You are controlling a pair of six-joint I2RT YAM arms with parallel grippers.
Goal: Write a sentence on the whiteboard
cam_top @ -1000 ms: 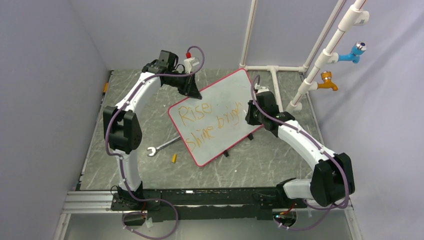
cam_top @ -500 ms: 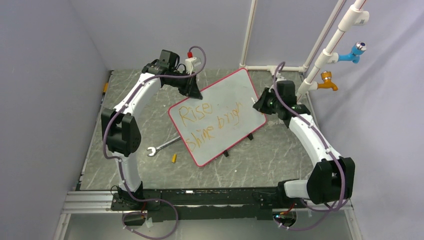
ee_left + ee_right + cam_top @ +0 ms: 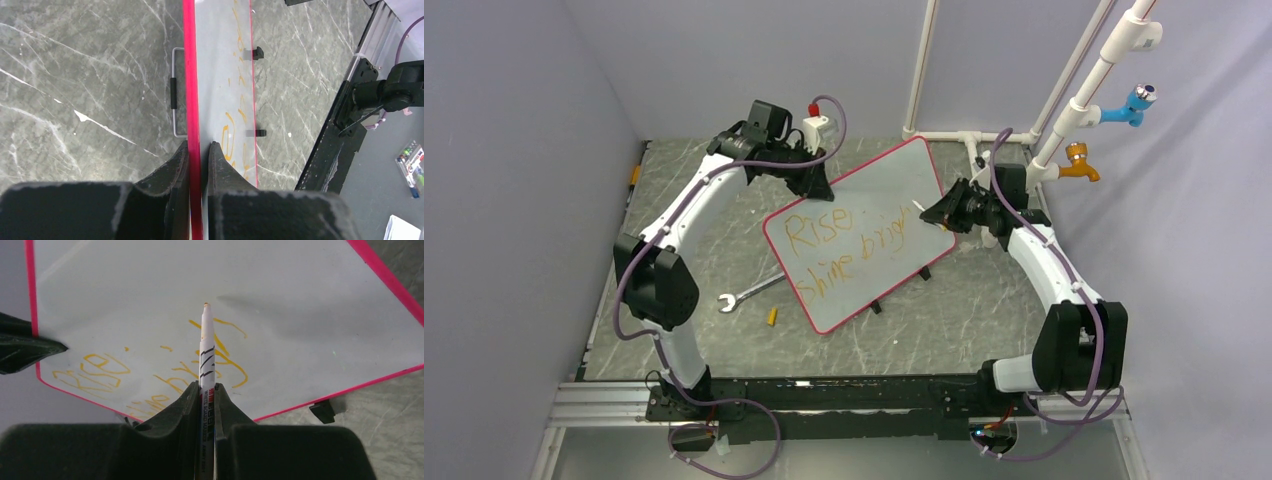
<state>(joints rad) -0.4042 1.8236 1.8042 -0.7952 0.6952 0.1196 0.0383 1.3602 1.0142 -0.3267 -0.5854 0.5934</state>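
The whiteboard [image 3: 879, 190] stands tilted on the table, white with a red-pink rim. The sentence [image 3: 844, 245] runs across it in two orange rows, "Rise" above "shine brigh". My left gripper [image 3: 816, 188] is shut on the board's far left edge; in the left wrist view its fingers [image 3: 199, 145] pinch the rim [image 3: 190, 75]. At the board's right side, my right gripper [image 3: 944, 212] is shut on a white marker [image 3: 206, 350]. The marker's orange tip [image 3: 205, 305] points at the end of the lower row [image 3: 225, 360] and hovers just off the whiteboard [image 3: 150, 290].
A metal wrench [image 3: 749, 293] and a small yellow cap [image 3: 772, 316] lie left of the board's near corner. Two black clip feet [image 3: 876, 307] stick out under its near edge. A white pipe frame [image 3: 1044, 150] with blue and orange taps stands at the back right.
The right arm has risen a little and turned, keeping the marker near the end of the writing. The left arm has shifted a little and the board's far corner has moved slightly right.
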